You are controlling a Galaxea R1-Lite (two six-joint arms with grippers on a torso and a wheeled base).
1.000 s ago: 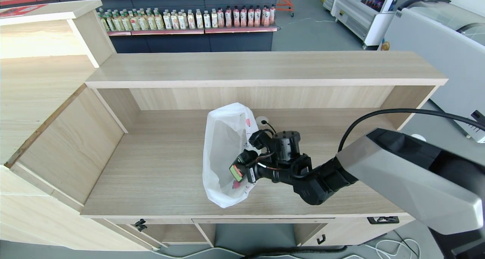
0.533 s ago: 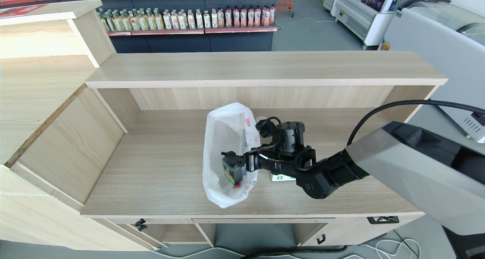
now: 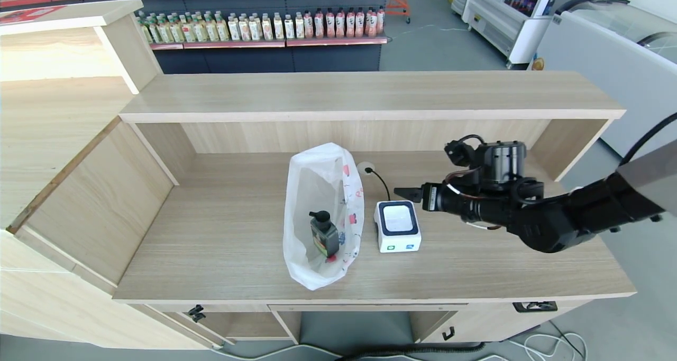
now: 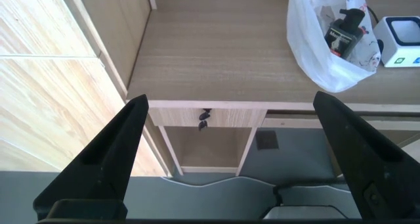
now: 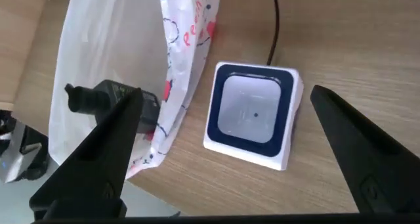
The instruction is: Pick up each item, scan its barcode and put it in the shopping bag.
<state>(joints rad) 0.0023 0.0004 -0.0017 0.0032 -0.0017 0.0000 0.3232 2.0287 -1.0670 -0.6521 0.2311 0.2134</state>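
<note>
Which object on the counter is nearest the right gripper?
The white scanner, right by the right gripper; the shopping bag and bottle sit beyond it.

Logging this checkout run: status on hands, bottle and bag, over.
Right hand open, empty, near scanner. Left hand open, empty, off counter. Pump bottle inside shopping bag. Nothing in the way.

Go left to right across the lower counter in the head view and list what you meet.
shopping bag → scanner → right gripper
</note>
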